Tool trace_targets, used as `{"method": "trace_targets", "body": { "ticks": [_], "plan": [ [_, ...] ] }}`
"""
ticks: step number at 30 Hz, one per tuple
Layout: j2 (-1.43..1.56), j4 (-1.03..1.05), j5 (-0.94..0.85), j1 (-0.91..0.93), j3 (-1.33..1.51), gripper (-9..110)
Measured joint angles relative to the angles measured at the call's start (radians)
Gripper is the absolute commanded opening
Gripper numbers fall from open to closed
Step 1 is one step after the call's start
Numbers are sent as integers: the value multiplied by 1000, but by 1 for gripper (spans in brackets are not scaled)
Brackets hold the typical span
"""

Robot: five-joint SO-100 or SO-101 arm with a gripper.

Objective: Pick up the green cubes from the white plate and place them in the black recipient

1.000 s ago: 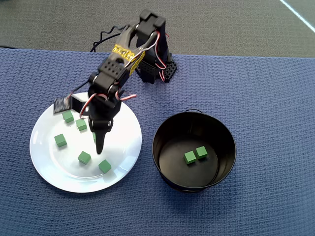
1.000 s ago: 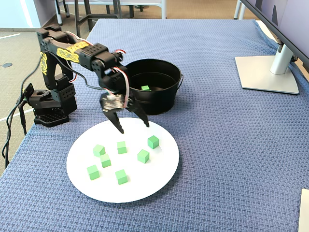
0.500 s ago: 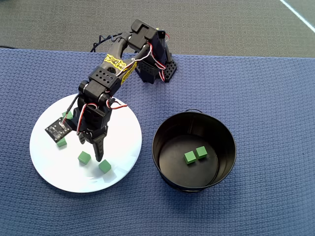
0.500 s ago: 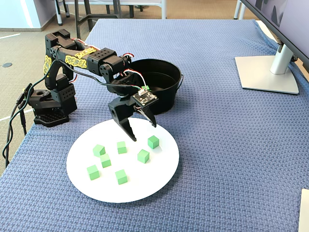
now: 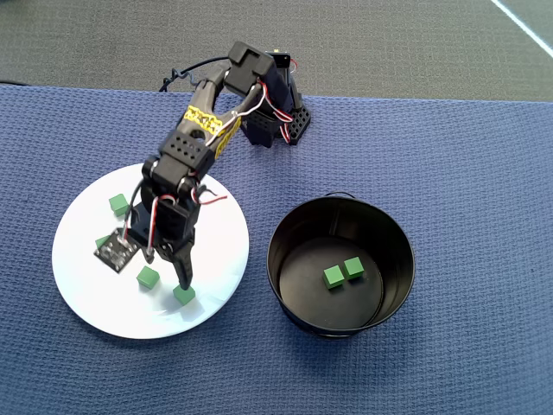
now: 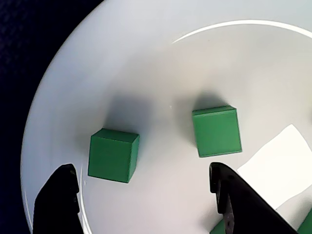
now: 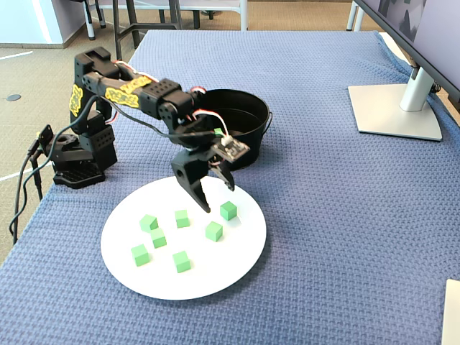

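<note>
Fingers: in the wrist view 2 black fingers (image 6: 58, 200) rise from the bottom edge, set wide apart, nothing between them.
Gripper: spread open and empty; it hangs over the plate, at (image 5: 166, 275) in the overhead view and (image 7: 217, 194) in the fixed view.
Cubes under the gripper: the wrist view shows 2 cubes (image 6: 113, 155) on the plate ahead of the fingers, apart from each other. The left one lies just beyond the left finger, the right one up and inward of the right finger. Neither touches a finger. Green corners peek in at the bottom right edge.
Cubes on the plate: the fixed view shows 7, all apart from one another (image 7: 213, 231). The overhead view shows only 4, and 1 of those partly; the arm hides the rest.
Plate: white and round, on the blue mat at the left of the overhead view (image 5: 78, 298). In the fixed view it lies nearest the camera (image 7: 237, 266). The wrist view shows its rim curving at the left (image 6: 53, 83).
Pot (image 7: 251, 118): black, right of the plate in the overhead view (image 5: 289, 233), the 2 apart. In the fixed view it stands behind the arm.
Cubes in the pot: the overhead view shows 2 touching on the floor of the pot. The fixed view shows only a bit of green there, behind the arm.
Arm: black with a yellow label, its base (image 7: 75, 159) on the mat beyond the plate.
Mat: blue weave covering the table (image 7: 345, 215).
</note>
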Motion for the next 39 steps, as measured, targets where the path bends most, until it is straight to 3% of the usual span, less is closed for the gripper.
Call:
{"method": "trace_targets", "body": {
  "ticks": [17,39],
  "plan": [
    [-104,-2,55,-101,-64,24],
    [-146,-81,110,-104,-64,22]
  ]
}}
